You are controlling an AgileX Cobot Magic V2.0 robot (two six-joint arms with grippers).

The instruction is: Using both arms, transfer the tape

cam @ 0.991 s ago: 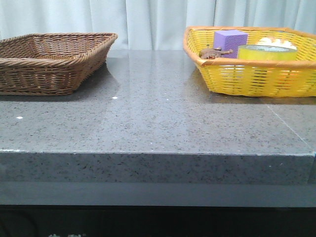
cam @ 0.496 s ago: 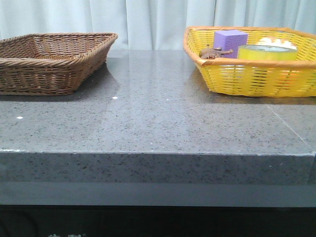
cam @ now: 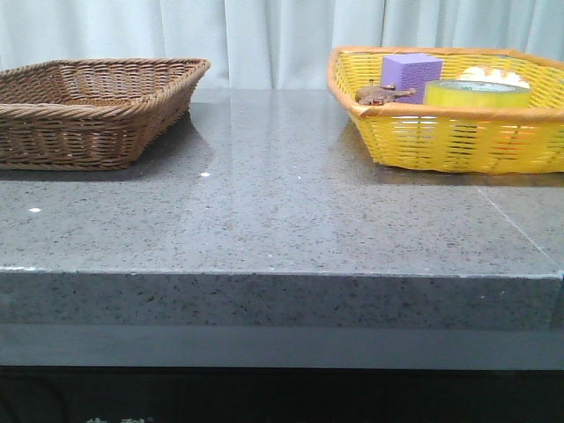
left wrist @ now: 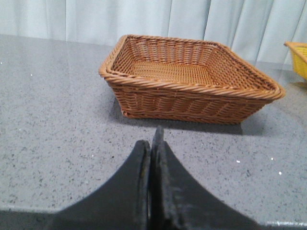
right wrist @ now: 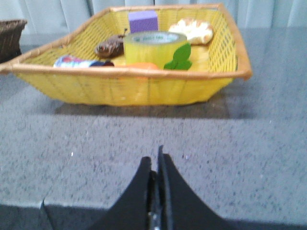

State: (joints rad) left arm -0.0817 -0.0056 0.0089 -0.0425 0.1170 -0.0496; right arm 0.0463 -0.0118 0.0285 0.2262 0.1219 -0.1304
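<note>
The tape (cam: 477, 93) is a yellow translucent roll standing in the yellow basket (cam: 441, 141) at the back right of the table; the right wrist view shows the tape (right wrist: 154, 48) with its white core. My right gripper (right wrist: 155, 160) is shut with nothing in it, low over the table's near edge, well short of the basket. My left gripper (left wrist: 152, 141) is shut and holds nothing, over the table in front of the brown wicker basket (left wrist: 192, 79). Neither gripper appears in the front view.
In the yellow basket (right wrist: 134, 88) lie a purple block (right wrist: 143, 21), a brown object (right wrist: 109, 47), a pale piece (right wrist: 194, 29), a green leaf shape (right wrist: 179, 58) and a wrapped item (right wrist: 74, 62). The brown basket (cam: 88, 110) sits at the back left.
</note>
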